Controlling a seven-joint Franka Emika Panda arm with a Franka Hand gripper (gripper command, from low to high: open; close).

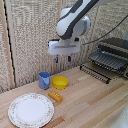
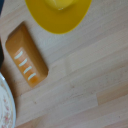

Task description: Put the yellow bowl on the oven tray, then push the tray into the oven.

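A wooden table point(image 1: 95, 100) was shown against a woven wall. The grabber point(image 1: 63, 59), a white-grey boxy unit at the end of 1 bulky white arm, was held in the air above the table, and its 2 short dark fingers were pointed downward with a visible gap between them; nothing was gripped, so it was taken to be released.

The yellow dish point(image 1: 60, 82) was seen resting on the wood almost directly beneath the grabber, well below the fingertips. In the wrist view only part of the yellow dish point(image 2: 58, 15) was caught at the frame's border. A blue cup point(image 1: 44, 79) stood just beside the dish, and an orange-yellow block point(image 1: 55, 96) lay near it on the side toward the exterior camera; the block point(image 2: 27, 54) was also shown in the wrist view, with pale stripes on its top. A large white patterned plate point(image 1: 31, 110) lay farther off. The oven point(image 1: 114, 54) and the baking sheet point(image 1: 96, 73), drawn out in front of it, sat well apart from the grabber, toward the exterior view's right.

The reach was judged to be in hand, with the grip not yet made. Several risks were foreseen: the cup could be knocked by a finger during descent, because it stood so close to the dish; the dish could be pushed away or tipped if only its rim were caught off-centre; a hard squeeze could make the smooth bowl slip out.
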